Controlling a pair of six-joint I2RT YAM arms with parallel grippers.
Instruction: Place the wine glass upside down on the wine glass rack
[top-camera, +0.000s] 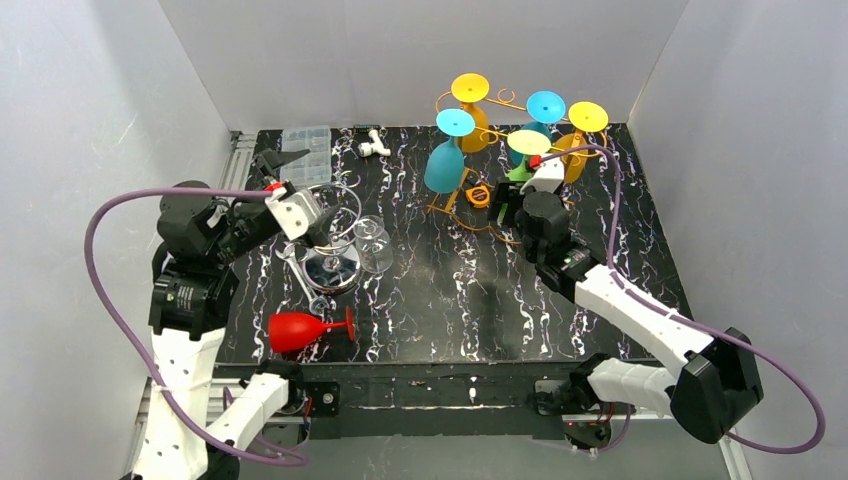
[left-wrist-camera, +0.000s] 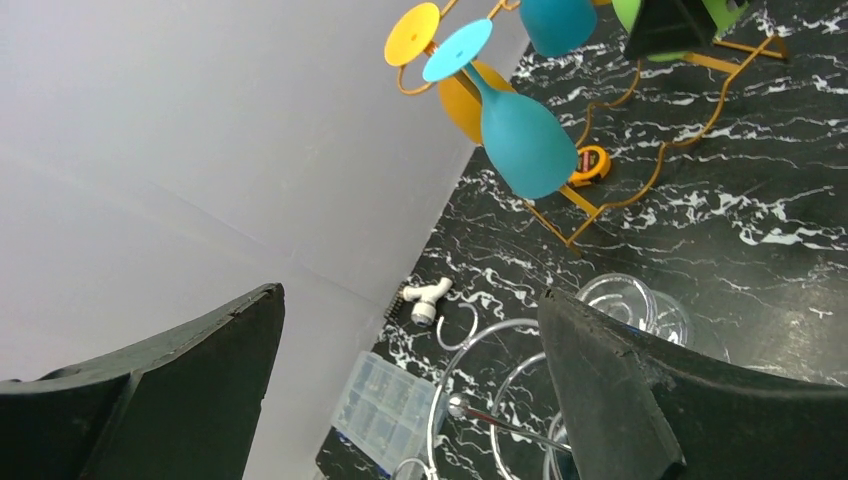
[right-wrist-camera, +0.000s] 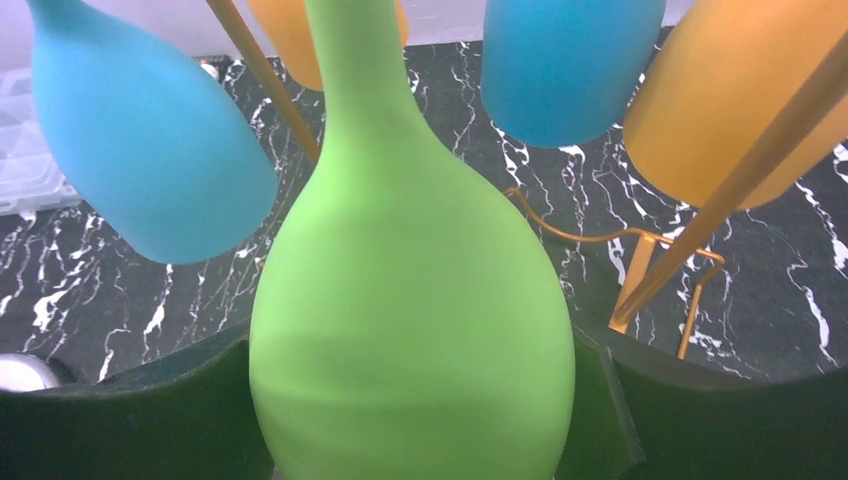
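From above, the wine glass rack (top-camera: 447, 207) stands at the far right of the table (top-camera: 450, 300). Blue glasses (top-camera: 445, 165) and yellow glasses (top-camera: 477, 128) hang on it with their bowls down. The right gripper (top-camera: 522, 185) is right up against the rack. It has the green wine glass (top-camera: 529, 142) in it, upside down. The glass's round foot is on top, about level with the other feet. The left gripper (top-camera: 315, 195) is far away on the left, above a silver stand (top-camera: 335, 265) and a clear glass (top-camera: 375, 245). A red wine glass (top-camera: 300, 330) lies on its side near the front edge.

In the left wrist view, the left gripper's jaws stand wide apart and nothing is between them. It just looks across the table at the rack.

In the right wrist view, the green bowl fills the middle and its stem goes up and out of the top. The two dark fingers (right-wrist-camera: 120, 420) sit against the two sides of the bowl, so the right gripper is pinching the glass. The rack's wires and the other bowls are close all around it.

The job looks almost done, because the green glass is upside down and at the rack. The foot is out of sight here, so one cannot tell if it sits on the wire. What is probably left is to rest it there, let go and back away.
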